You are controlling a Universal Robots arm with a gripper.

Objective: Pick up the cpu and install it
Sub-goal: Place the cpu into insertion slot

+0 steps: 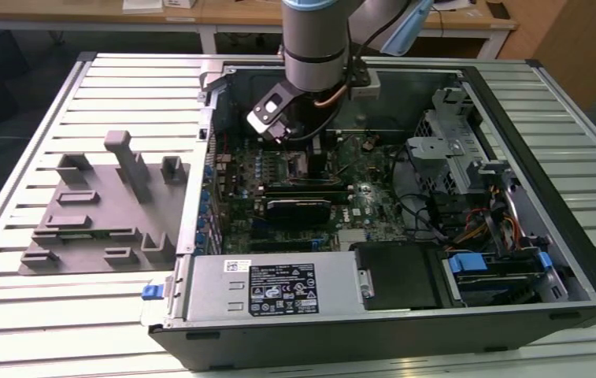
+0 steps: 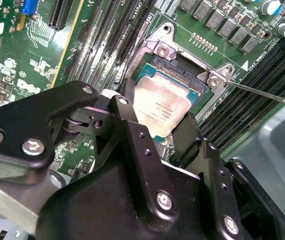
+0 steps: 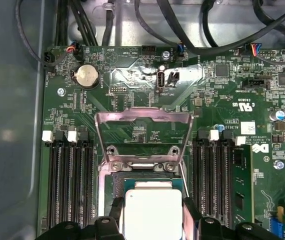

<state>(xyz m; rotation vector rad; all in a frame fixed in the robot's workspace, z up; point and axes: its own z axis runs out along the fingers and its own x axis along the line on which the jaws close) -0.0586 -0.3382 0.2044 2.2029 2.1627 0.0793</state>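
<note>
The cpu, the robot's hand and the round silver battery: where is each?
cpu [image 3: 153, 215]: first wrist view, middle of its shiny metal top.
hand [image 2: 155, 117]: second wrist view, midway between its two black fingertips.
round battery [image 3: 87, 76]: first wrist view, centre of its silver face.

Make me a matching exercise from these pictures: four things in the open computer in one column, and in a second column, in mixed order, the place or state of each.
Things
1. cpu
2. socket bracket
3. round battery
4. power supply box

Places or states
A. silver, with a white label
B. swung open
C. between the fingers of the gripper, over the socket
D. lying flat on the green board

Pairs: 1-C, 2-B, 3-D, 4-A
</note>
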